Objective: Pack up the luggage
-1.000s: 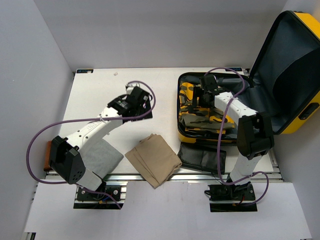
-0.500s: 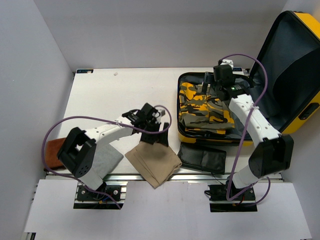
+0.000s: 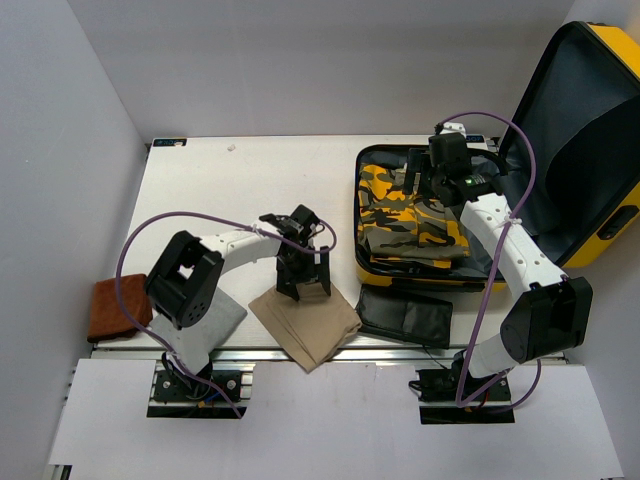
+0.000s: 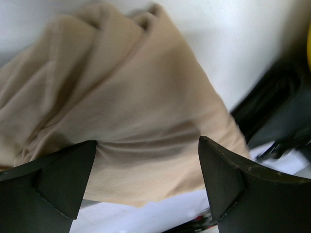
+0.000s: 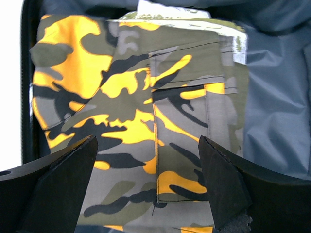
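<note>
Wide open, empty: left jaws down on tan cloth [image 3: 310, 325], right jaws over the luggage [image 3: 585, 120]

The left arm [image 3: 232, 243] and the right arm [image 3: 508, 245] are built alike: white tubular links joined by boxy black joint housings [image 3: 183, 288]. A purple cable [image 3: 130, 268] runs in loose loops along each arm. Each arm rises from a dark base plate [image 3: 195, 386] at the near edge. The left gripper [image 4: 147, 141] and the right gripper [image 5: 146, 141] both carry matte black, wedge-shaped fingers [image 5: 53, 189].
</note>
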